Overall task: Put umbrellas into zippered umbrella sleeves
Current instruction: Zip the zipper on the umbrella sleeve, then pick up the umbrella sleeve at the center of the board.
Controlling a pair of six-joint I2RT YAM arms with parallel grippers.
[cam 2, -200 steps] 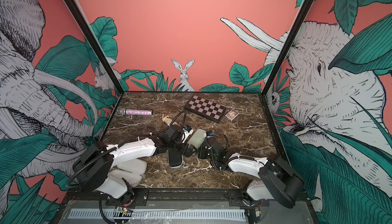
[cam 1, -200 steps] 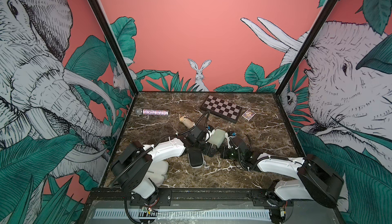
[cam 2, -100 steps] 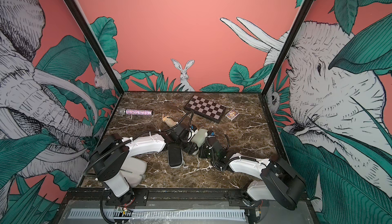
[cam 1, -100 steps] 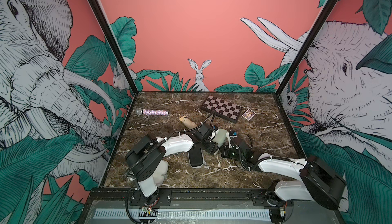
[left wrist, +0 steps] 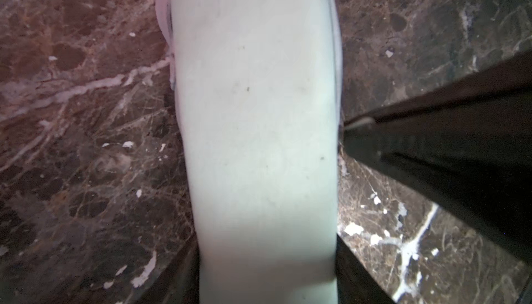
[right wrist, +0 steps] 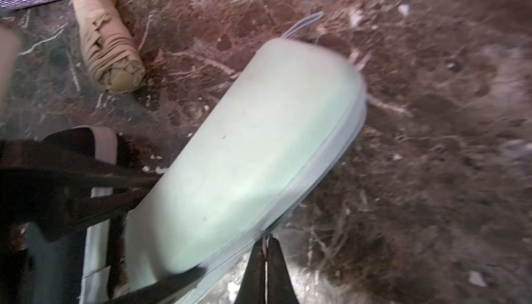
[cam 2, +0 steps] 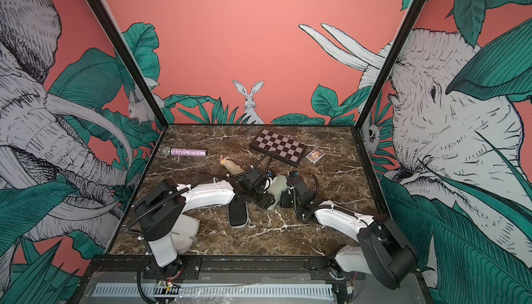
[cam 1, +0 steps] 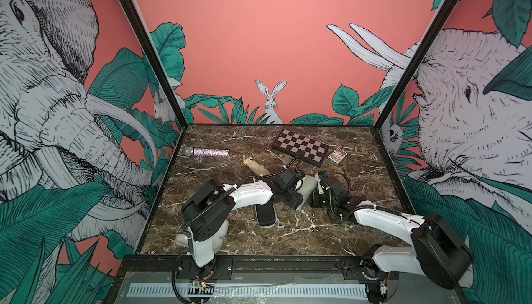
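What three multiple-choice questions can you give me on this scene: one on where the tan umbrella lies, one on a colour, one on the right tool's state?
1. Where does the tan folded fabric umbrella lie? A on the bare marble tabletop; B inside a case; C on the chequered board.
2. What colour is the oblong hard-shell zip case between the two arms? A black; B pale mint green; C red.
3. How is the right tool? A wide open; B gripping the microphone; C shut on the case's zip pull.
Answers: 1 A, marble shows all around it. 2 B, both wrist views show mint. 3 C, its tips pinch the pull at the zip line.
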